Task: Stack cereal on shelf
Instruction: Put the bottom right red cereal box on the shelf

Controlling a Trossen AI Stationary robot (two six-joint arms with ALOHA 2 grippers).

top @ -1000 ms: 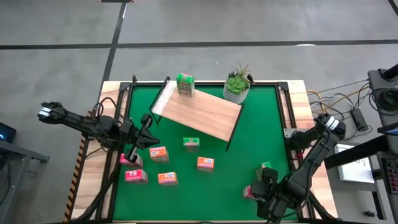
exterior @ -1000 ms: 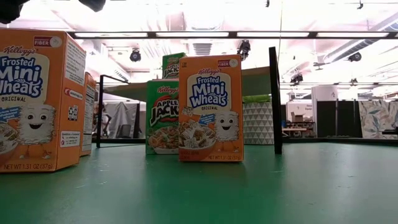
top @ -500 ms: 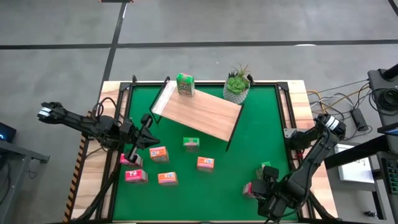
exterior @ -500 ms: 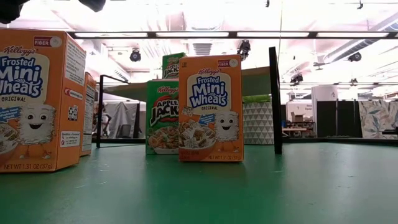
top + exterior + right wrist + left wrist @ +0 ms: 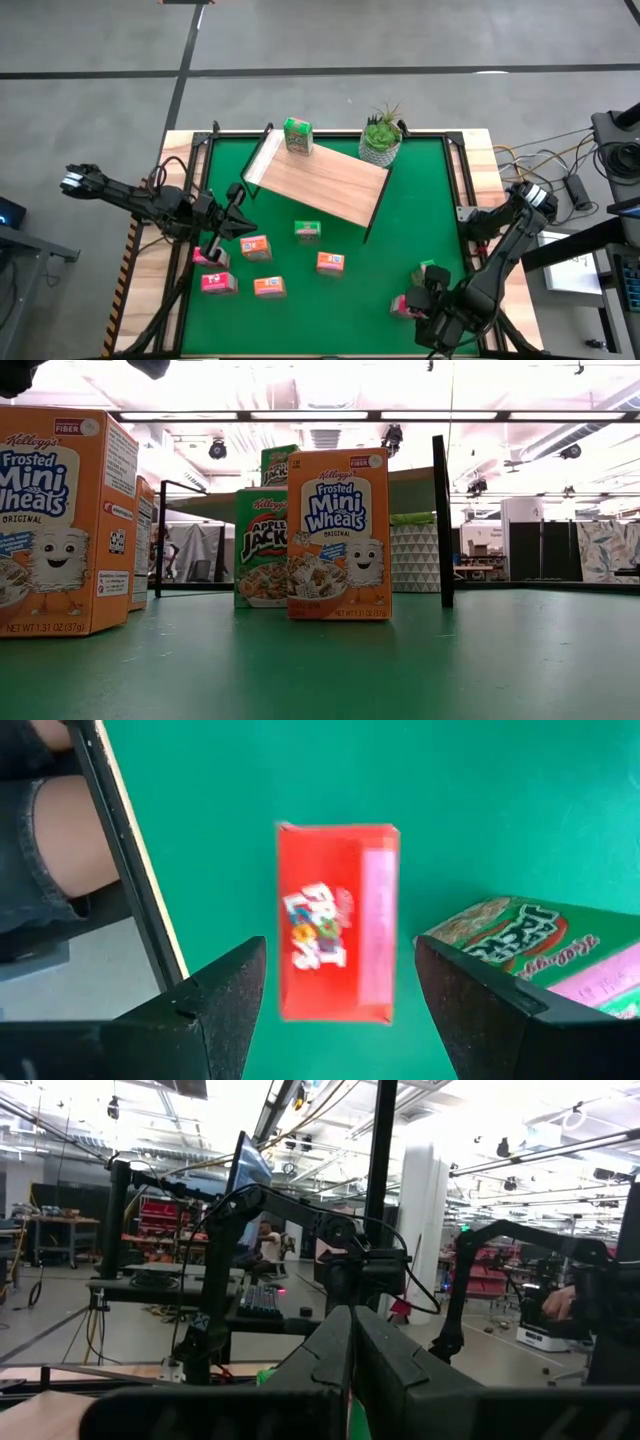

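One green cardboard cereal box point(image 5: 297, 136) stands on the light-wood shelf board point(image 5: 325, 185). Near the table's front-right corner, the right end effector point(image 5: 340, 1005), fingers apart, straddles a flat red cereal box point(image 5: 337, 922); closing off-centre would probably nudge it into its green neighbour point(image 5: 525, 955). Left end effector point(image 5: 352, 1370) waits, fingers together.

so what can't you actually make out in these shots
- Left gripper: fingers shut; the left wrist view looks out at the room, so it shows no boxes.
- Right gripper: open over a red box; whether it touches is unclear.
- Green box: cut off by the right wrist view's edge and a finger.
- Shelf: its underside is hidden in the high view.
- Low view: the big orange box hides what is behind it.
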